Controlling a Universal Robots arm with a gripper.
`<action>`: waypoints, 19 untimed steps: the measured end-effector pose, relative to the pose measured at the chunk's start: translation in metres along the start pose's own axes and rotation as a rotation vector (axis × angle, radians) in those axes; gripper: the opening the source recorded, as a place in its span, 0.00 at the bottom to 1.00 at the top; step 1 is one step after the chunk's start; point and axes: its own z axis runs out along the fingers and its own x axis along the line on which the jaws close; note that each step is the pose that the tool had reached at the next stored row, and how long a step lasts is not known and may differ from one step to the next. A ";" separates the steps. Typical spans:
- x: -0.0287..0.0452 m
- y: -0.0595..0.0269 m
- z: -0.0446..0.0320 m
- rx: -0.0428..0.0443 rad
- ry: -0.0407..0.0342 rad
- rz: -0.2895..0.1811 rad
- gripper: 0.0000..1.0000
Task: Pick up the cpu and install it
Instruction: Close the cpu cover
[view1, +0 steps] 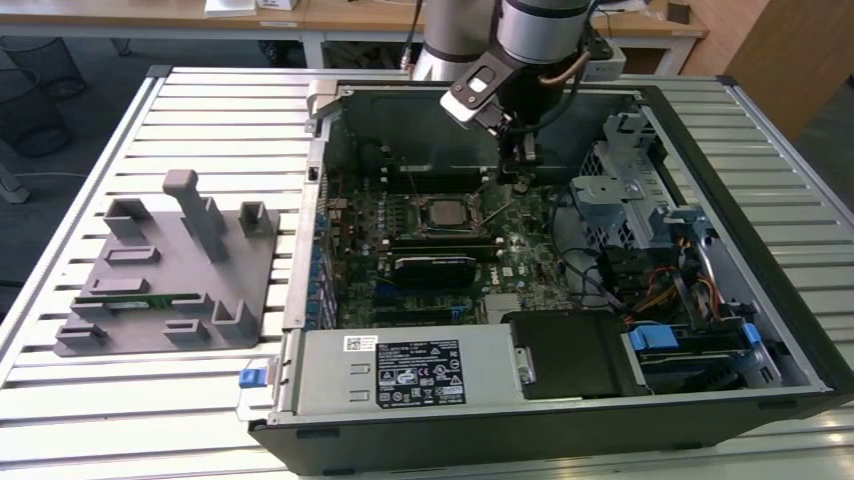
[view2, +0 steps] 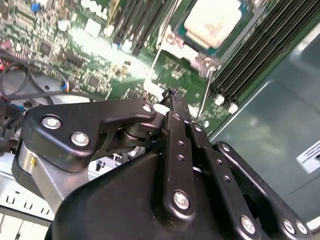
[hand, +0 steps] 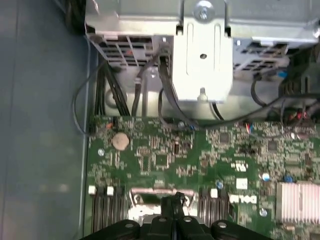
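Placement looks finished to me from the exterior view: the cpu (view1: 441, 212) lies flat in its socket in the middle of the circuit board (view1: 527, 235), inside the open computer case (view1: 315, 180) on the slatted counter (view1: 200, 110). My arm (view1: 541, 40) reaches down into the case, with the jaws over the board just beside the socket, toward the exterior view's right.

In the second wrist view the cpu (view2: 212, 22) sits square inside its metal frame (view2: 175, 42). It is apart from the jaws, which are clenched tip to tip with nothing between them.

In the first wrist view I see the jaws closed near the edge of the frame (hand: 145, 197).

I judge the work to be at the securing stage, though I cannot tell whether the frame is latched. Any further move calls for a light, straight touch, clear of the memory slots (view2: 255, 55).
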 end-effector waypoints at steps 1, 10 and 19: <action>0.0006 0.0026 0.0004 0.0000 0.0000 0.000 0.11; 0.0045 0.0218 0.0051 0.0000 0.0000 0.000 0.11; 0.0043 0.0282 0.0191 0.0003 -0.0001 0.000 0.11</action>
